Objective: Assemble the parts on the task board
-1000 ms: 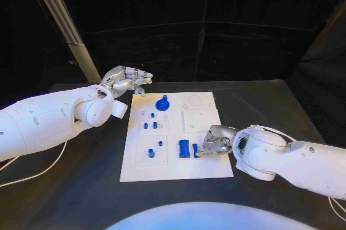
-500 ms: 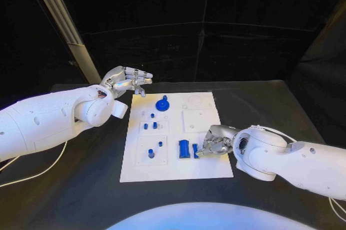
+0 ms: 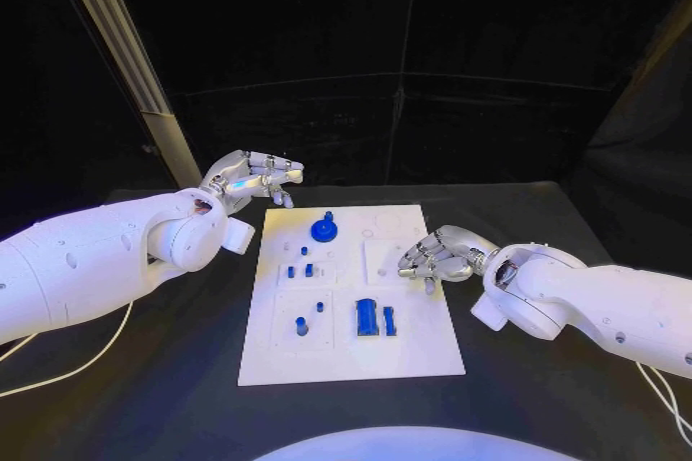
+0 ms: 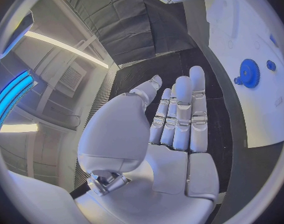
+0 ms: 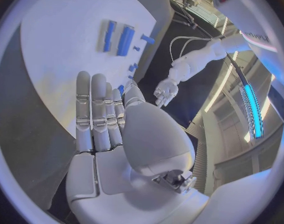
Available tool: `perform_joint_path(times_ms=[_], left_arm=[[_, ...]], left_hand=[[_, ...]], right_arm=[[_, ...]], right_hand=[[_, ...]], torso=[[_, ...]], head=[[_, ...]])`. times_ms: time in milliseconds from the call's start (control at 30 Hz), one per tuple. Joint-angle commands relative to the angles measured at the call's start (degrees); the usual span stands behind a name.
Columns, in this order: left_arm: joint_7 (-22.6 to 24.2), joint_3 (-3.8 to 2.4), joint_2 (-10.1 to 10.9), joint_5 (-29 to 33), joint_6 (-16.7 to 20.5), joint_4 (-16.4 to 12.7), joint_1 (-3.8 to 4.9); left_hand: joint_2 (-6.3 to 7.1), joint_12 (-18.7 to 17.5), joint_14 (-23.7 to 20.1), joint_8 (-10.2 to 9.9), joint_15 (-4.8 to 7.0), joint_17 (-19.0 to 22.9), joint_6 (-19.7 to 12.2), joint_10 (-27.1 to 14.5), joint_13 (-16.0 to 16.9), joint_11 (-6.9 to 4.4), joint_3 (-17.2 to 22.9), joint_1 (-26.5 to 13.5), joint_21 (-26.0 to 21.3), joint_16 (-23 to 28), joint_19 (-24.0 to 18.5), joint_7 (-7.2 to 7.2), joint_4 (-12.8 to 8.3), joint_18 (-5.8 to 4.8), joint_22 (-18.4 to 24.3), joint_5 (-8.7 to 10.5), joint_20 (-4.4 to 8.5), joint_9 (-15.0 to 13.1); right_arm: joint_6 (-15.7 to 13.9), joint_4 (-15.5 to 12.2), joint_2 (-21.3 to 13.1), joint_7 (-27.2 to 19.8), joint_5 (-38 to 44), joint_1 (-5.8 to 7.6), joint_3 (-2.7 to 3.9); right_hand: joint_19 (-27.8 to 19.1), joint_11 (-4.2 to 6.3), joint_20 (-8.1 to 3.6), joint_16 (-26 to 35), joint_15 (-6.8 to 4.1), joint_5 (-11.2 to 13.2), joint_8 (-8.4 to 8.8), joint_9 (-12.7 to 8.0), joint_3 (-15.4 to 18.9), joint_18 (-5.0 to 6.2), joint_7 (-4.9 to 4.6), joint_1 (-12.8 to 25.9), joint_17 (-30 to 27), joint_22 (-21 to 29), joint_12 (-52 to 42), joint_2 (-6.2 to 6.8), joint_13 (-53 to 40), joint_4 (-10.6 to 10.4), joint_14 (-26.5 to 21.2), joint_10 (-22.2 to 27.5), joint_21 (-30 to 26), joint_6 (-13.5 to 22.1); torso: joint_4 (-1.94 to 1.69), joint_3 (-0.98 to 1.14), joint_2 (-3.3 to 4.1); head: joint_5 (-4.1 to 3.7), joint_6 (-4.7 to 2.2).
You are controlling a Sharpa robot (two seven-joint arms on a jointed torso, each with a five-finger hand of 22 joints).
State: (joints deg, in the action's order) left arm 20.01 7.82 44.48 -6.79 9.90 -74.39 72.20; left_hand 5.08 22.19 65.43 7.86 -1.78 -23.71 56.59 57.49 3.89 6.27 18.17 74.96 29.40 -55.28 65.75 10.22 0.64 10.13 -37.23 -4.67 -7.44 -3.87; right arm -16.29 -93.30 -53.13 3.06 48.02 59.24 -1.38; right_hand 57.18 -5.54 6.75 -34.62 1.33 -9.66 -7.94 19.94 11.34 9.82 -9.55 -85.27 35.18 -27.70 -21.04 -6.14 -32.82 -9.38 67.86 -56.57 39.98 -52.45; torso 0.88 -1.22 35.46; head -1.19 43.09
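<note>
The white task board (image 3: 418, 331) lies mid-table. At its far end stands a blue gear with a knob (image 3: 325, 228), also seen from the left wrist (image 4: 248, 73). Small blue pegs (image 3: 299, 271) stand in the board's left column. A blue block (image 3: 368, 317) and a thinner blue bar (image 3: 389, 319) lie side by side near the middle; the right wrist view shows them too (image 5: 125, 33). My left hand (image 3: 255, 177) hovers off the board's far left corner, palm empty, fingers extended. My right hand (image 3: 440, 256) hangs above the board's right edge, holding nothing.
Black table (image 3: 548, 211) surrounds the board on all sides. A slanted metal post (image 3: 137, 76) rises behind my left arm. A white cable (image 3: 58, 351) trails on the table under the left arm.
My right hand has let go of the thin blue bar beside the block and pulled away toward the board's right edge. The left hand stays about where it was.
</note>
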Motion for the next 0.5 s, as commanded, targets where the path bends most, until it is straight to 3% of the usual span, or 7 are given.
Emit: perform_joint_path(times_ms=[33, 133, 200, 300, 333, 400, 500], left_arm=[[2.6, -0.02, -0.3, 5.6, -1.8, 0.2, 0.04], [3.6, -0.02, -1.0, 7.4, -2.5, 1.3, -0.07], [4.2, -0.02, -1.8, 8.7, -2.7, 2.8, -0.25], [4.9, -0.03, -3.3, 10.3, -2.4, 5.5, -0.75], [5.0, -0.03, -4.0, 10.6, -2.0, 6.5, -0.95], [5.3, -0.04, -5.4, 11.1, -1.1, 8.6, -1.38], [5.7, -0.07, -7.0, 11.4, 0.1, 10.6, -1.88]], left_hand=[[-0.18, -0.8, -4.1, 0.3, -0.56, 2.8, -0.8, -0.3, -0.2, 0.36, -1.3, -0.6, -4.2, 6.1, -3.8, 0.03, 0.4, 0.24, 2.7, 0.03, -0.62, 0.1], [-0.33, -3.1, -9.4, -0.3, -2.39, 7.3, -1.5, 0.0, -0.3, 1.00, -2.3, -0.5, -11.3, 17.1, -10.5, 0.03, 1.2, -0.22, 7.5, 0.08, -2.27, 0.1], [-0.53, -5.1, -10.6, -0.7, -3.65, 9.8, -1.5, 0.5, -0.3, 1.52, -2.8, -0.2, -15.5, 23.5, -14.1, 0.00, 1.5, -0.33, 10.7, 0.07, -3.69, 0.1], [-0.92, -8.5, -13.3, -1.6, -5.86, 13.0, -1.6, 0.3, -0.3, 2.80, -3.9, 0.2, -21.1, 31.4, -19.9, -0.56, 1.9, -0.42, 14.9, 0.04, -6.02, 0.1], [-1.15, -9.6, -13.4, -1.9, -6.24, 13.9, -1.6, 0.3, -0.3, 3.13, -4.3, 0.5, -22.1, 33.4, -20.6, -0.78, 1.9, -0.12, 15.9, 0.02, -6.76, 0.1], [-1.45, -11.5, -12.3, -2.6, -6.59, 15.3, -1.4, 0.5, -0.3, 3.53, -5.1, 1.0, -23.2, 36.6, -20.5, -0.98, 1.8, 0.55, 17.6, -0.02, -7.69, 0.1], [-1.63, -13.5, -12.3, -3.3, -7.12, 16.6, -1.3, -0.3, -0.3, 4.16, -6.1, 1.1, -24.3, 39.7, -21.0, -1.56, 1.7, 0.45, 19.3, -0.04, -8.22, 0.1]], right_arm=[[-0.8, 4.5, 2.0, -17.9, -21.8, 0.41, 0.10], [0.4, 10.2, 5.1, -22.3, -27.4, 0.59, 0.79], [1.2, 14.5, 7.6, -25.0, -30.8, 0.66, 1.51], [2.4, 20.7, 11.5, -27.6, -34.2, 0.71, 2.91], [2.6, 22.5, 12.6, -28.3, -35.2, 0.72, 3.27], [3.2, 25.6, 14.5, -29.3, -36.7, 0.73, 3.78], [3.9, 28.7, 16.2, -30.2, -37.8, 0.73, 4.17]], right_hand=[[-3.5, -2.20, 2.48, 12.3, 1.80, 1.2, 2.29, -2.6, 0.0, 0.74, -1.52, -1.5, -8.0, 7.2, 6.6, -0.40, 8.7, 1.0, -3.5, -0.8, -10.8, -0.1], [-5.0, -2.47, 4.54, 19.4, 4.09, 1.8, 3.80, -4.4, 0.4, 0.30, -1.15, -1.5, -12.8, 11.1, 9.5, -0.07, 13.3, 2.0, -7.5, -0.4, -16.6, 0.2], [-5.4, -2.98, 5.74, 23.1, 5.11, 2.4, 4.28, -5.7, 0.6, 0.52, -1.22, -0.8, -16.1, 13.7, 11.3, -0.19, 16.3, 2.9, -8.8, -0.4, -20.2, 0.4], [-4.1, -3.62, 6.79, 27.6, 5.90, 3.8, 4.27, -8.4, 0.9, 0.83, -1.34, 1.2, -21.4, 17.3, 13.6, -0.67, 21.3, 5.2, -8.4, -0.9, -25.1, 0.9], [-3.1, -4.53, 7.07, 29.3, 5.84, 5.4, 4.08, -9.9, 1.2, 0.85, -1.64, 3.0, -23.8, 18.9, 14.7, -1.01, 23.6, 6.1, -7.7, -0.7, -27.1, 1.8], [-2.5, -4.58, 7.39, 30.8, 6.66, 6.4, 4.38, -11.4, 1.6, 0.78, -2.23, 5.0, -26.1, 20.4, 15.6, -1.15, 25.6, 7.0, -7.3, -0.1, -29.0, 2.9], [-2.7, -4.76, 7.79, 31.1, 6.99, 6.5, 4.34, -12.4, 2.0, 0.69, -2.52, 6.5, -27.9, 21.7, 16.2, -1.39, 27.1, 7.8, -7.5, 0.0, -30.9, 3.0]], torso=[[-0.12, -0.54, -1.17], [-0.05, -0.80, -1.99], [-0.05, -0.80, -2.32], [0.13, -0.55, -2.81], [0.13, -0.46, -2.98], [-0.02, -0.24, -3.27], [-0.31, 0.05, -3.45]], head=[[-0.80, -2.55], [-1.09, -3.96], [-1.21, -5.08], [-1.24, -6.47], [-1.23, -6.55], [-1.20, -6.80], [-0.51, -7.31]])
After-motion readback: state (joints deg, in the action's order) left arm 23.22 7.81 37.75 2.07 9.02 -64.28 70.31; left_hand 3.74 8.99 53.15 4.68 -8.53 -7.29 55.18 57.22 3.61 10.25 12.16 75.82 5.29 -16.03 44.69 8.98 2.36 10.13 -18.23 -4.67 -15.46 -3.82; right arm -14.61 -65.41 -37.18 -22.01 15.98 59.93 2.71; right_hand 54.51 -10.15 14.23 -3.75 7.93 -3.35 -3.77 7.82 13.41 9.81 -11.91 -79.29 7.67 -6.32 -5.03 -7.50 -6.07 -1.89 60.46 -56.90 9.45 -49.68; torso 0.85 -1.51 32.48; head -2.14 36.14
